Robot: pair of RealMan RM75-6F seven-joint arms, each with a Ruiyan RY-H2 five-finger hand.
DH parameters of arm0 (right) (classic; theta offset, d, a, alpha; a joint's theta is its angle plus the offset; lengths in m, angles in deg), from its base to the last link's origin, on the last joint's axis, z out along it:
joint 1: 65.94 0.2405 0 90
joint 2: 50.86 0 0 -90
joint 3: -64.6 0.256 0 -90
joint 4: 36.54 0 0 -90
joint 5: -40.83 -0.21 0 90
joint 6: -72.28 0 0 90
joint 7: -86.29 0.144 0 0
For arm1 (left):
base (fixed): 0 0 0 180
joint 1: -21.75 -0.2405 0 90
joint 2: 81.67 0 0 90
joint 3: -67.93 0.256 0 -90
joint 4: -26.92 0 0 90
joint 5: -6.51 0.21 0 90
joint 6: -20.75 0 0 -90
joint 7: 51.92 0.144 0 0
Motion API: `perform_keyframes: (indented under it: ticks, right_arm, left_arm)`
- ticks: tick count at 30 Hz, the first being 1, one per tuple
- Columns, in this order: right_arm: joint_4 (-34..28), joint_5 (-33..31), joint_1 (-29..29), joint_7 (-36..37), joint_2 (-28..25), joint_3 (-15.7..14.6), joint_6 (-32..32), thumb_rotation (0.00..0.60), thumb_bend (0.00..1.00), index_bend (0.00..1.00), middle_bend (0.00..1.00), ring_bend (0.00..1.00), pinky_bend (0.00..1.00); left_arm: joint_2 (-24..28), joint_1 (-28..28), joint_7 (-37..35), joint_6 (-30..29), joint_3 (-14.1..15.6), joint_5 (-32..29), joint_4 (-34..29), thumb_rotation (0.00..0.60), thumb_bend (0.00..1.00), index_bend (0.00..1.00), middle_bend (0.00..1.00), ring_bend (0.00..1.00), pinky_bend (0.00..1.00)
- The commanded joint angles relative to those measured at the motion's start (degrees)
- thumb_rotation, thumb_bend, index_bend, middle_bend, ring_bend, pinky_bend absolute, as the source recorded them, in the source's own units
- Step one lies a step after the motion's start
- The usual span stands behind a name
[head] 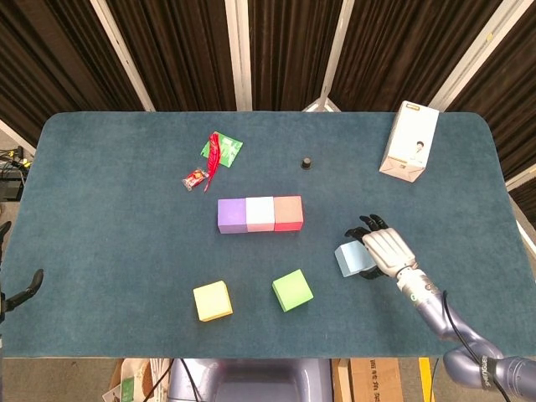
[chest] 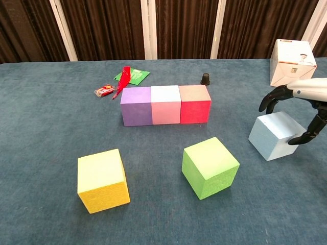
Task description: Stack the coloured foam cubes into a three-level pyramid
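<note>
Yellow cube [chest: 102, 180] sits nearest the table's [head: 109, 218] front edge, left of centre; green cube [chest: 210, 167] just behind it to the right. Light blue cube [chest: 273, 135] lies toward the right edge. Right hand [chest: 299, 97] arches over it, fingers curled down its far side, thumb at its near right face; contact not resolvable. Purple [chest: 136, 105], pink [chest: 166, 104] and red [chest: 194, 103] cubes form a touching row mid-table. White carton [head: 409, 141] stands at the far right corner. Left hand [head: 25, 287] barely shows at the left edge, state indeterminate.

Dark teal felt-covered table [head: 109, 209] carrying six coloured foam cubes [head: 260, 213], white carton [head: 409, 141], small black cap [head: 307, 162], red-green wrappers [head: 219, 151].
</note>
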State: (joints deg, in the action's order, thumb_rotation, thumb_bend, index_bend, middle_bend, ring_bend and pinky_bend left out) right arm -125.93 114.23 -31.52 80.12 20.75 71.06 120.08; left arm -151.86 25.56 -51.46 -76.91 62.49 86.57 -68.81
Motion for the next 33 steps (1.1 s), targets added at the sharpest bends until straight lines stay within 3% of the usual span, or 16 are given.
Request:
perform_keyframes:
  ticks: [1, 12, 22, 33]
  right_arm:
    - [0.52, 0.13, 0.09, 0.55, 0.35, -0.07, 0.21, 0.6, 0.19, 0.27, 0.31, 0.09, 0.0]
    - [1.16, 0.39, 0.45, 1.14, 0.75, -0.58, 0.38, 0.6, 0.24, 0.37, 0.33, 0.11, 0.0]
    - [1.14, 0.29, 0.54, 0.95, 1.29, -0.46, 1.49, 0.6, 0.27, 0.39, 0.39, 0.18, 0.0]
    - [-6.55, -1.78, 1.53, -2.66, -4.64, 1.39, 2.35, 0.6, 0.27, 0.39, 0.44, 0.23, 0.0]
  left_arm:
    - [-0.24, -0.09, 0.25, 0.21, -0.27, -0.11, 0.04, 0.6, 0.36, 0.1, 0.02, 0.0, 0.0]
    - [-0.6, -0.57, 0.75, 1.04, -1.37, -0.8, -0.33, 0.6, 0.36, 0.1, 0.02, 0.0, 0.0]
    - [-0.68, -1.1, 0.18, 1.04, -2.36, -1.15, -0.55, 0.6, 0.36, 0.1, 0.02, 0.0, 0.0]
    - [-0.1, -1.25, 1.26, 2.12, -2.8, -1.4, -0.1, 0.6, 0.36, 0.1, 0.02, 0.0, 0.0]
